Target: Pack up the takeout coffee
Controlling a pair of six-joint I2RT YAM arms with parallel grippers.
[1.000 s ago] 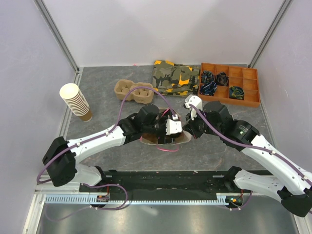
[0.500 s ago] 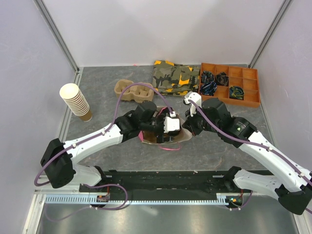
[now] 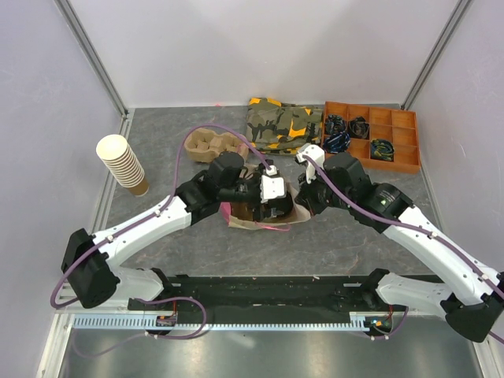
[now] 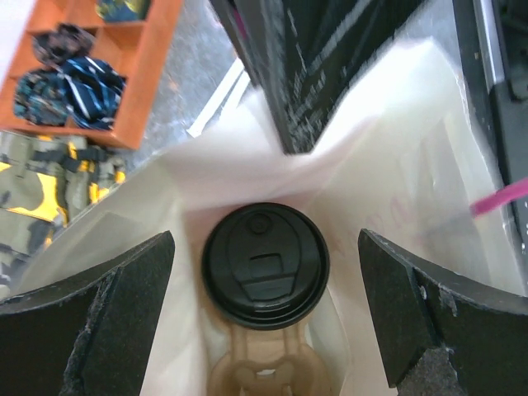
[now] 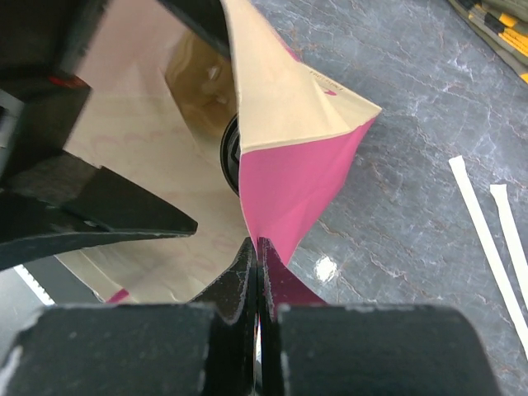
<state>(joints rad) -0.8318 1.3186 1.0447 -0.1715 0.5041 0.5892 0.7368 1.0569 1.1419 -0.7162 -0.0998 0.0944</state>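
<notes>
The takeout coffee (image 4: 266, 266), seen by its round black lid, stands inside an open paper bag (image 4: 396, 165), pink outside and cream inside. It sits in one end of a brown pulp carrier (image 4: 264, 375) at the bag's bottom. My left gripper (image 4: 264, 241) is open inside the bag's mouth, its fingers either side of the lid and apart from it. My right gripper (image 5: 256, 247) is shut on the bag's pink rim (image 5: 289, 173), holding the mouth open. A sliver of the lid (image 5: 229, 153) shows there. From above, both grippers meet at the bag (image 3: 236, 216).
A stack of lidless paper cups (image 3: 122, 163) stands at the left. A second pulp carrier (image 3: 211, 143) lies behind the bag, a camouflage cloth (image 3: 283, 122) and an orange compartment tray (image 3: 370, 134) at the back right. White paper strips (image 5: 487, 239) lie right of the bag.
Both wrists and the bag have shifted a little away from the near edge. The left gripper stays open, the right stays shut on the rim.
</notes>
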